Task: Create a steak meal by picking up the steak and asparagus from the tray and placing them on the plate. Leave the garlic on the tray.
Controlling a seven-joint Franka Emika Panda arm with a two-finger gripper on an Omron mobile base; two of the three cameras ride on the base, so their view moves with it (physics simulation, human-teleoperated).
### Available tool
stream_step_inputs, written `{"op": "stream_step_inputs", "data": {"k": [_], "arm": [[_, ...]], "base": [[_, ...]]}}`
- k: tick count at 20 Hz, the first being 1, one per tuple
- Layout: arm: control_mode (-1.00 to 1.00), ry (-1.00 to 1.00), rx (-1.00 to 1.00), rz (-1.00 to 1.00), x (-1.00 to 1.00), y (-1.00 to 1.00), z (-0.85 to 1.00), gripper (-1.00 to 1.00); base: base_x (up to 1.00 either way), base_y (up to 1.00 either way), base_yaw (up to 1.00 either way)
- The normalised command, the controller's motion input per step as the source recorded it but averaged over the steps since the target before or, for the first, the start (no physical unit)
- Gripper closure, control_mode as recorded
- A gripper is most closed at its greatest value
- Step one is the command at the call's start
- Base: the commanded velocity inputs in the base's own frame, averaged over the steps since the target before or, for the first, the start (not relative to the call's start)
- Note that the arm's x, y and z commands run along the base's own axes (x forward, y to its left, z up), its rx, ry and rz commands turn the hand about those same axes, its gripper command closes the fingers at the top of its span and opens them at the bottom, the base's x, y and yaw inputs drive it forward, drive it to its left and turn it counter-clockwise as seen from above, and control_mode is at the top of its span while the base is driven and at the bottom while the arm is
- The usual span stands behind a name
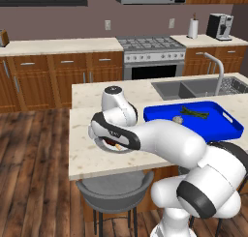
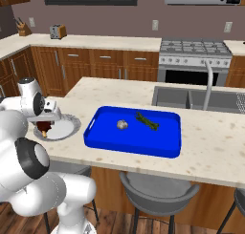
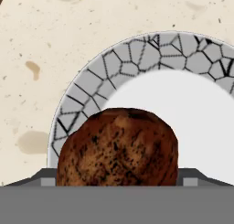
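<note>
**Steak held over the plate**

Beige speckled worktop (image 1: pixel 87 156) is seen in the left base view, with the asparagus (image 1: pixel 194 113) and garlic (image 1: pixel 178 119) on the blue tray (image 1: pixel 227 129). In the right base view, the gripper (image 2: pixel 44 129) is lowered over the plate (image 2: pixel 67 128). In the hand view, the steak (image 3: pixel 118 147) is clamped between the jaws.

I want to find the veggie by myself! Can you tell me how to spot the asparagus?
Look at the kitchen island, beside the sink, for the big bright blue tray. Two things lie in it: the asparagus is the small bundle of thin dark green stalks nearer the sink, while its neighbour, the garlic, is a pale round bulb.
</note>
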Motion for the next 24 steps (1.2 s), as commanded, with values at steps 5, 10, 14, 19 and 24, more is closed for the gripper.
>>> {"op": "stream_step_inputs", "data": {"k": [5, 10, 14, 19, 24], "arm": [[-1.00, 0.00, 0.00, -0.03, -0.07, -0.17, 0.25, -1.00], [-1.00, 0.00, 0.00, -0.02, 0.00, -0.26, 0.05, -1.00], [-1.00, -0.03, 0.01, 0.00, -0.16, -0.46, 0.54, -1.00], [-1.00, -0.12, 0.04, 0.00, -0.11, -0.78, 0.73, -1.00], [-1.00, -0.13, 0.03, 0.00, 0.00, -0.99, 0.51, -1.00]], "base": [[0.00, 0.00, 0.00], [0.00, 0.00, 0.00], [0.00, 0.00, 0.00], [0.00, 0.00, 0.00], [0.00, 0.00, 0.00]]}}
